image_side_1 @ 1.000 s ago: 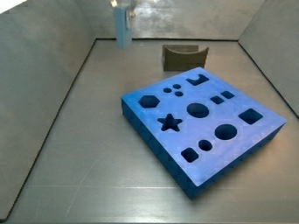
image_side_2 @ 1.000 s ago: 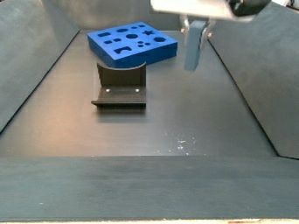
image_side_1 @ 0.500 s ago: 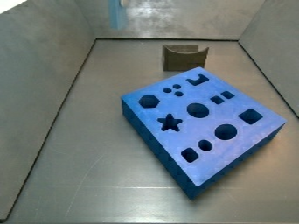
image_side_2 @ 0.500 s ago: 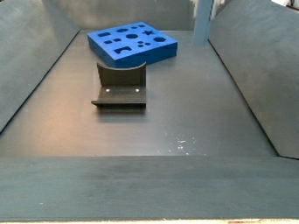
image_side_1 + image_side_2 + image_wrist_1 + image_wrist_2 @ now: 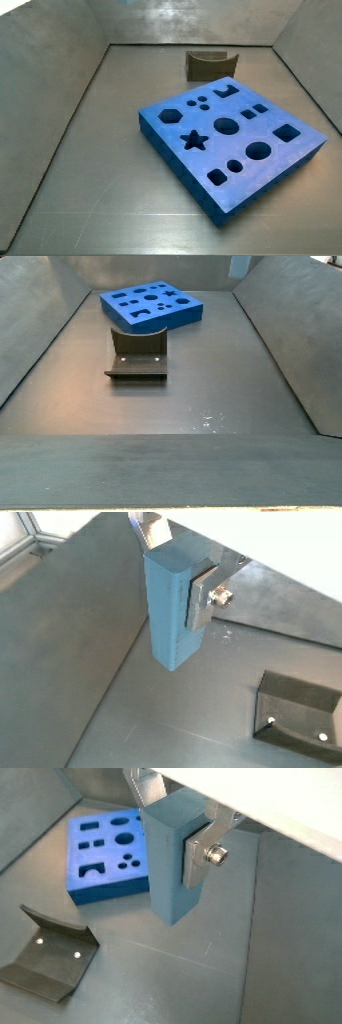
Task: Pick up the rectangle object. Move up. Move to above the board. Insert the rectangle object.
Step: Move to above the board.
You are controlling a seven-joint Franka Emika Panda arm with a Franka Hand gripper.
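Note:
In both wrist views my gripper [image 5: 175, 574] [image 5: 175, 832] is shut on the rectangle object [image 5: 166, 632] [image 5: 170, 890], a pale blue bar hanging upright well above the floor. One silver finger [image 5: 201, 600] [image 5: 199, 864] presses its side face and the opposite one shows behind its top. The board [image 5: 104, 856], a bright-blue slab with dark shaped holes, lies on the floor some way off from the bar. Both side views show the board [image 5: 235, 136] [image 5: 150, 305], but the gripper is above their top edges.
The fixture [image 5: 299, 710] [image 5: 46, 954] [image 5: 209, 65] [image 5: 136, 354], a dark bracket on a base plate, stands on the floor just beside the board. Sloping grey walls [image 5: 60, 90] [image 5: 287, 336] close in the floor on both sides.
The gripper has risen with the rectangle object, from hanging in sight in both side views to out of their top edges. Board and fixture have not moved.

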